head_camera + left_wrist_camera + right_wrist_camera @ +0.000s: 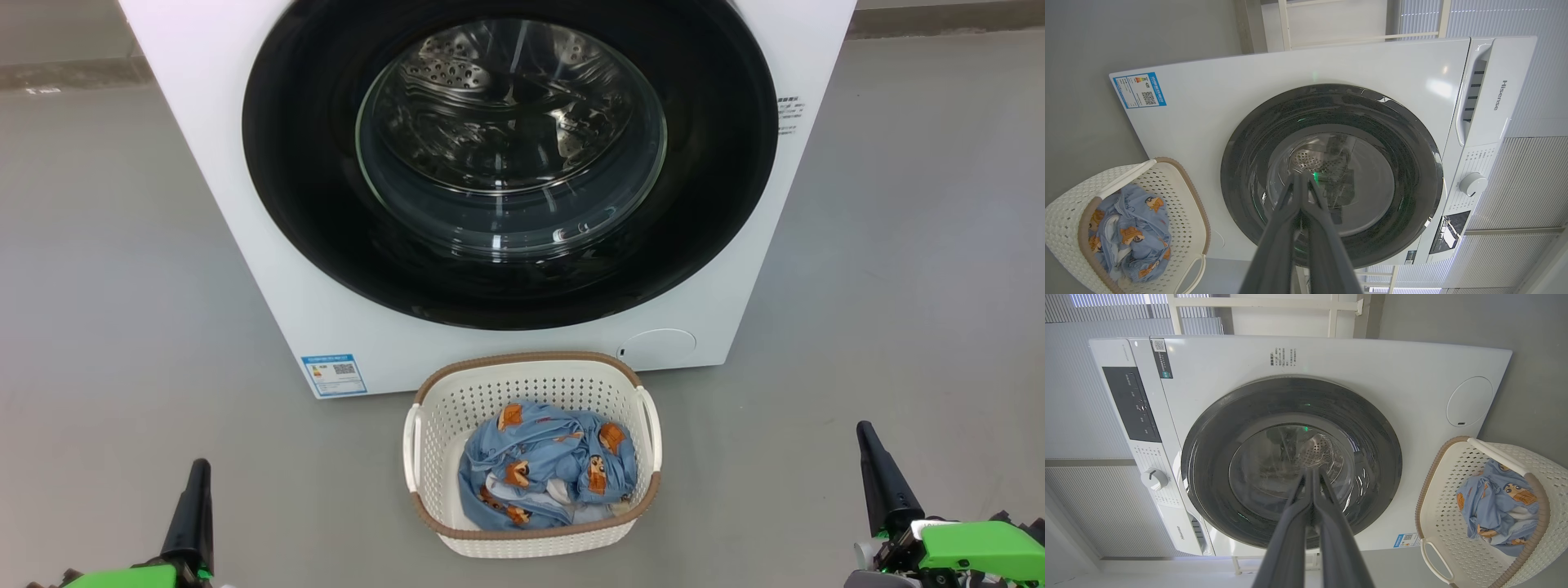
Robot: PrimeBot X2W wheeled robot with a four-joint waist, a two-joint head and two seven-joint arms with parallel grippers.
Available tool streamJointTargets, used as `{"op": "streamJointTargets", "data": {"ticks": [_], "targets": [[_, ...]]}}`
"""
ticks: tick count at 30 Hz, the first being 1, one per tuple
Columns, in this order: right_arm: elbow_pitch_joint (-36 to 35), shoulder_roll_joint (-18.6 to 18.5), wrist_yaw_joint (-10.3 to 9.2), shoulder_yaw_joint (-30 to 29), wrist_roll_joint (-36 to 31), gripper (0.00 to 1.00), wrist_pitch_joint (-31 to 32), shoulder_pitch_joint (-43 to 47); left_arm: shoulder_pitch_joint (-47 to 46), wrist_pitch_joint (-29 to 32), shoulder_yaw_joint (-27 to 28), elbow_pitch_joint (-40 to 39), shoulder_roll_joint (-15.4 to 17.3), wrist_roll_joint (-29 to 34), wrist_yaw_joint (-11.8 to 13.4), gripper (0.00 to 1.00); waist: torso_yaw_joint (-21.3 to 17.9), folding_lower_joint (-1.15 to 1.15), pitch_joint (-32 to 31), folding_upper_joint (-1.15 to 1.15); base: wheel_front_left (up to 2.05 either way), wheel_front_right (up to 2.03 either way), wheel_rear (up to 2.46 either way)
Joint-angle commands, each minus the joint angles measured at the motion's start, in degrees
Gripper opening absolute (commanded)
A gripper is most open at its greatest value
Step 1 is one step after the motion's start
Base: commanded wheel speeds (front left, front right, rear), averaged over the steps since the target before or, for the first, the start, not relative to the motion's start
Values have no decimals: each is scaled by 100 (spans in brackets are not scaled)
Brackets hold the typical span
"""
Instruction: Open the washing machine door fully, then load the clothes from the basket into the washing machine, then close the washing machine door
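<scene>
Evidently, with the washing machine door (510,155) shut, left gripper (198,472) and right gripper (865,439) are held pinched empty, clear of its swing.

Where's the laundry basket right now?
Head view, bottom centre: the basket stands on the floor right in front of the washing machine, below its shut door.

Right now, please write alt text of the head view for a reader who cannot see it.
A white washing machine stands with its round black door closed, and in front of it on the grey floor sits a cream basket holding blue clothes with bear prints. The left gripper and the right gripper show at the bottom corners, touching nothing.
</scene>
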Motion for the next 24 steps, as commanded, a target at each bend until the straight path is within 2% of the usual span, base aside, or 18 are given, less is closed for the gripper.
{"op": "streamJointTargets", "data": {"ticks": [1,24], "targets": [[-139,-28,-6,141,-23,0,44,-256,-226,43,184,-137,94,18,-61,0,0,0,0,0,0,0,0],[-139,-28,-6,141,-23,0,43,-256,-226,43,183,-137,94,18,-61,0,0,0,0,0,0,0,0]]}}
